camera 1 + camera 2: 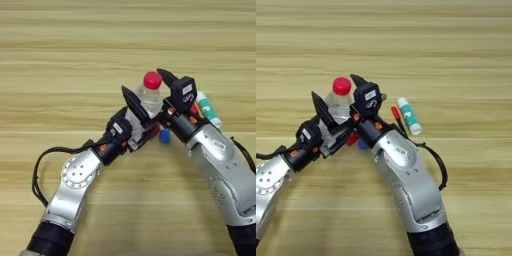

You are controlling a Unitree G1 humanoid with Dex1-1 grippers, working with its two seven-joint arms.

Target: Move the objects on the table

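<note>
The clear plastic bottle (pixel 148 100) with a red cap (pixel 152 80) sits between both grippers at mid-table. My left gripper (pixel 141 111) is shut on its lower body. The right gripper (pixel 169 84) is open around the bottle, one finger tip beside the cap. The short blue tube (pixel 164 136) lies just below the right wrist. A bit of the small red cube (pixel 351 140) shows between the two wrists. The thin red pen (pixel 396 114) and the white-and-green tube (pixel 409 116) lie right of the right gripper.
The wooden table (pixel 75 50) stretches wide behind and to the left of the arms. A black cable (pixel 37 170) loops beside the left forearm, and another loops (pixel 440 167) beside the right one.
</note>
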